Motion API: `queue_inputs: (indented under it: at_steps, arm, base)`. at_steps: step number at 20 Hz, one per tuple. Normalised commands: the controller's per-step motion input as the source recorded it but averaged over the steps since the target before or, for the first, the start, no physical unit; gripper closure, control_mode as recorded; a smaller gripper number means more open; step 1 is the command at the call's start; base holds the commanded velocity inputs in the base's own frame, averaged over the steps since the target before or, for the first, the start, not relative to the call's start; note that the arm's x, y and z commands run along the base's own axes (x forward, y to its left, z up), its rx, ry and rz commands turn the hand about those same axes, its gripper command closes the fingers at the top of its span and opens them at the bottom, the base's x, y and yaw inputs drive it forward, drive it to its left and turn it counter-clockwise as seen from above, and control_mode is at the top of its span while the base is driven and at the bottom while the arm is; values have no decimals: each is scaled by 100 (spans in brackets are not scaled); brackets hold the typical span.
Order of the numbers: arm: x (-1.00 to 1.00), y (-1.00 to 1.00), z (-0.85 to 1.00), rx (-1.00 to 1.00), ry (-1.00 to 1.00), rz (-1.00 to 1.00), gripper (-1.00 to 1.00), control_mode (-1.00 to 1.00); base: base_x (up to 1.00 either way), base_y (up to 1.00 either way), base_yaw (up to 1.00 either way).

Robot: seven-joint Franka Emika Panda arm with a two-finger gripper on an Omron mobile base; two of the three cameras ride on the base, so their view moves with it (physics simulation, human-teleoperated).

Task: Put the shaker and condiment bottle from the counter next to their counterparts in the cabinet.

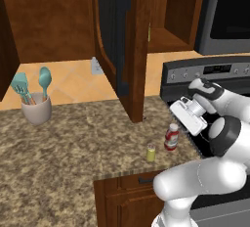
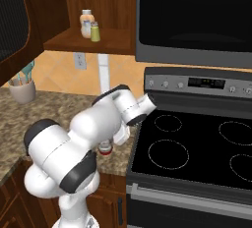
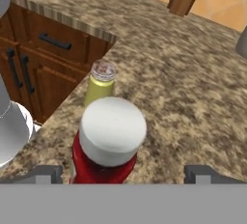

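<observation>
Condiment bottle (image 1: 171, 137): small, red, white cap + white label band, upright on the speckled brown desk (image 1: 58, 147) near its front edge, close to the stove side; seen from above in hand view, cap up. Shaker (image 1: 151, 152): tiny yellow-green cyl. w/ grey-silver cap, upright, shorter than the bottle, just beside it, apart, nearer the desk's front edge. Cabinet (image 1: 139, 50): reddish-brown wall unit above the desk, door swung open, dark vertical bar handle; on its shelf stand similar small containers.
</observation>
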Motion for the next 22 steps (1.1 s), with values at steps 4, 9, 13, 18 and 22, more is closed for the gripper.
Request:
queue_inputs:
  at_steps: [4, 9, 13, 18, 22]
  arm:
    - [1, 9, -17, 0, 4, 4, -100, -100]
    - [0, 5, -14, 0, 2, 4, -100, -100]
    - [0, 1, -11, 0, 0, 6, -100, -100]
    - [6, 1, -13, 0, 5, 4, -100, -100]
    - [12, 15, -11, 0, 7, 4, 100, -100]
  base:
    - [0, 0, 0]
    - [0, 0, 0]
    - [0, 0, 0]
    - [0, 0, 0]
    - [0, 0, 0]
